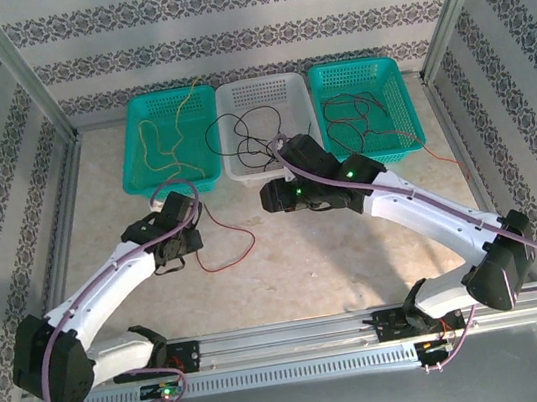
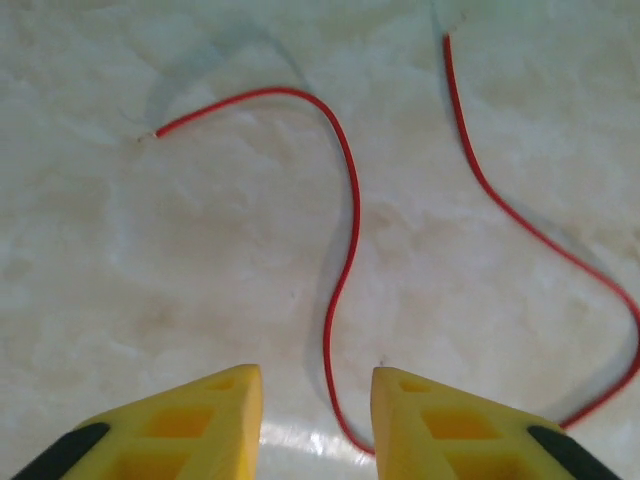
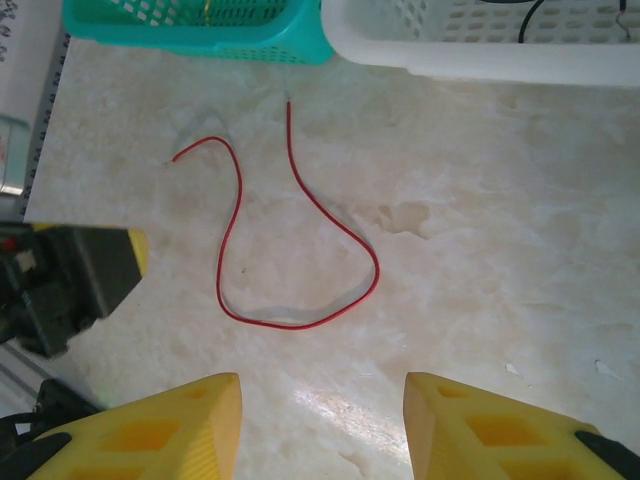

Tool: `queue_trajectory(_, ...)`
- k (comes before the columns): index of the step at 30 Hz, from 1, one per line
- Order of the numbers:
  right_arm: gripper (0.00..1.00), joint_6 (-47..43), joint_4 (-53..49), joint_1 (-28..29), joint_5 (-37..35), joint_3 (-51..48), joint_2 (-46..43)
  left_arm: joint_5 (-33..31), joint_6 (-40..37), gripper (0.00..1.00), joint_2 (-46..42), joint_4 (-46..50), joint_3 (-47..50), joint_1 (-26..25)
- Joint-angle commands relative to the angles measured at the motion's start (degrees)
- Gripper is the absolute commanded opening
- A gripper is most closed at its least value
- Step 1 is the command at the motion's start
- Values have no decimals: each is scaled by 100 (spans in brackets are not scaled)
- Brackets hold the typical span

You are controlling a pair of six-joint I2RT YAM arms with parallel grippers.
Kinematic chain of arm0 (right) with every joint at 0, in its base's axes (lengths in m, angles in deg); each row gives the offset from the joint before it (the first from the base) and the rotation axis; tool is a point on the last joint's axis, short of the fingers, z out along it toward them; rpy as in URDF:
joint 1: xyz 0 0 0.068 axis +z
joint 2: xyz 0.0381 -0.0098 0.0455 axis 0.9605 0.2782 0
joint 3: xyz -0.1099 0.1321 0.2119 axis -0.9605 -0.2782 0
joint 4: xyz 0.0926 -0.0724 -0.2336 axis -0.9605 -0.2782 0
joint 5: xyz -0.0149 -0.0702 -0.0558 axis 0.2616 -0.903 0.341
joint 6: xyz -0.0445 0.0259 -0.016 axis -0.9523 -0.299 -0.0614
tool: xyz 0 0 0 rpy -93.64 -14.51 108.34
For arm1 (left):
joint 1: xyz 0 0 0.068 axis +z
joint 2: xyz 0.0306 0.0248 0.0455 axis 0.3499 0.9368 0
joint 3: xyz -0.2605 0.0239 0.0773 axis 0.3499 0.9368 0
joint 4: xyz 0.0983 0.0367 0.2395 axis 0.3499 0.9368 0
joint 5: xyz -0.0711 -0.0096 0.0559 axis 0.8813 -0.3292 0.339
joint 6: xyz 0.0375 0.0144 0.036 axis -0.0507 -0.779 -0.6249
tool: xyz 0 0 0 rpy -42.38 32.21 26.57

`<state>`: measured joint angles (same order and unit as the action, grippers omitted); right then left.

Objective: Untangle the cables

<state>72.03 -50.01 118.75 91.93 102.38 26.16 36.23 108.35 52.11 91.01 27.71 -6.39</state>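
Red cable [image 2: 356, 205]: is lying loose on the table [image 1: 337, 251], bending in an open loop with both ends free; one run is passing into the gap at the left gripper's fingertips, close beside one finger.
Yellow cable [image 1: 164, 141]: is lying in the left teal basket [image 1: 173, 183].
Black cables [image 1: 257, 134]: are lying in the white basket [image 1: 249, 171] and the right teal basket [image 1: 404, 145].
Left gripper [image 2: 316, 400]: is hovering over the red cable, fingers standing narrowly apart, clamping nothing; contact with the cable cannot be told.
Right gripper [image 3: 322, 410]: is hanging over bare table near the loop, fingers standing wider apart, holding nothing.
Baskets: are sitting side by side along the far edge.
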Motion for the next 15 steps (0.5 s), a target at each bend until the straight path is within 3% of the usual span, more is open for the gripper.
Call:
queue_trajectory(1, 47, -24, -44, 79, 13, -77, -197, -404, 183, 25, 332, -914, 199, 68)
queue_trajectory(15, 48, 161, -335, 124, -454, -461, -1009, -921, 653, 25, 1677, -2890, 865, 71)
